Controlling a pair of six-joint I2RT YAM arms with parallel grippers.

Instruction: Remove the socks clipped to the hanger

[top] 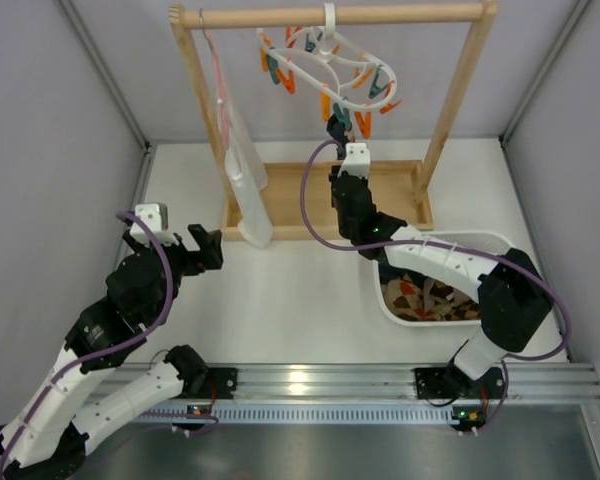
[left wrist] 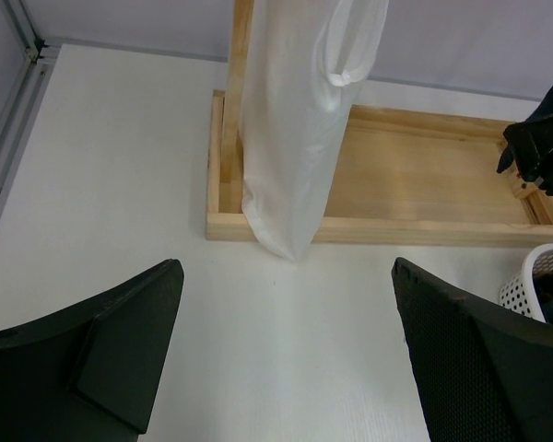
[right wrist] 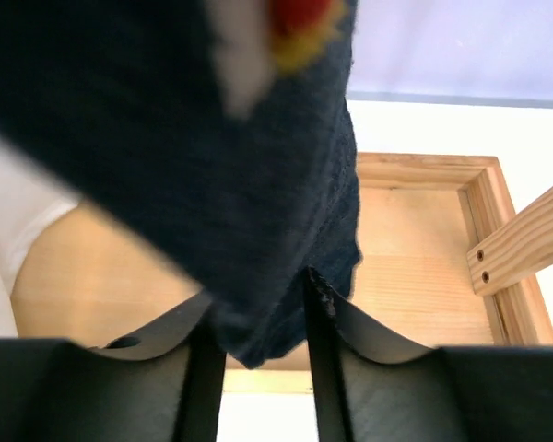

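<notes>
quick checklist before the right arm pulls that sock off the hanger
1. Dark navy sock sits between the right claw fingers: ok.
2. Right claw fully clamped on the sock: cannot tell; the fabric fills the gap, but how firm the pinch is does not show.
3. Sock top held in a peg on the hanger: cannot tell; that spot is too small in the top view.
4. Left claw open and well apart from the hanger: ok.
5. White cloth apart from the right claw: ok.
6. Basket sits under the right arm, ready for the drop: ok.
</notes>
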